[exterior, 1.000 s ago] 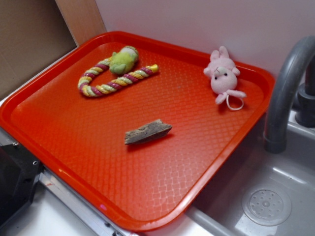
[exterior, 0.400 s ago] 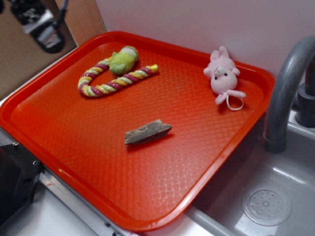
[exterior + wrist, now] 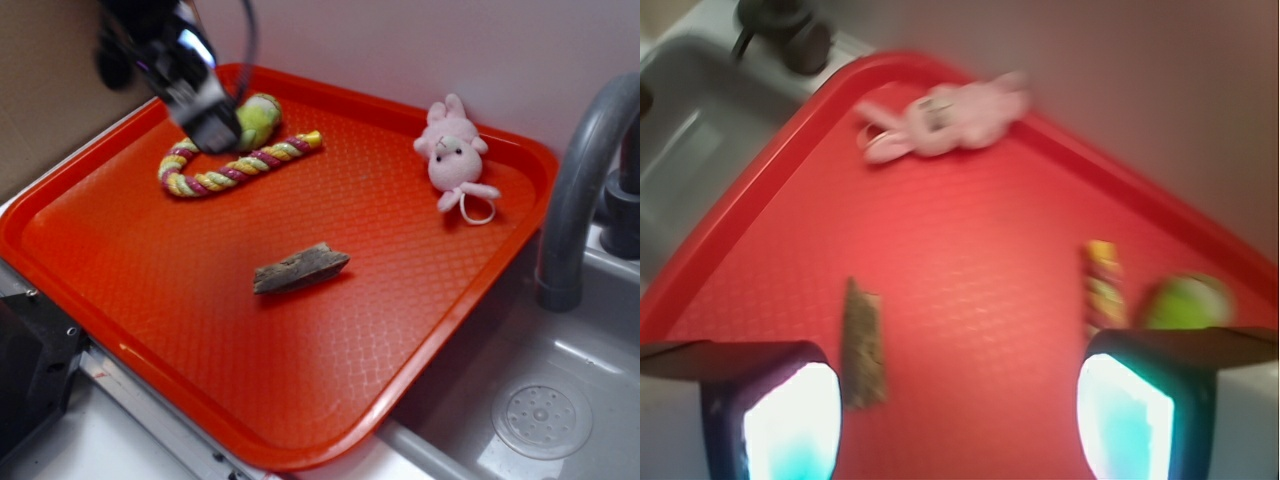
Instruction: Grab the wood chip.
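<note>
The wood chip (image 3: 300, 269), a small flat brown-grey piece with jagged ends, lies near the middle of the orange tray (image 3: 140, 270). In the wrist view the wood chip (image 3: 864, 343) shows just right of the left finger. My gripper (image 3: 205, 120) hangs blurred above the tray's far left part, over the rope toy, well away from the chip. In the wrist view the gripper (image 3: 955, 420) is open, its two pale pads wide apart with the chip and part of the rope toy in view between them.
A striped rope toy with a green plush head (image 3: 240, 150) lies at the tray's far left. A pink bunny (image 3: 452, 155) sits at the far right. A grey faucet (image 3: 580, 190) and sink (image 3: 545, 400) lie to the right. A brown board (image 3: 60, 90) stands behind.
The gripper has come in from the upper left corner and dropped toward the tray, now over the rope toy. The chip and the toys have not moved.
</note>
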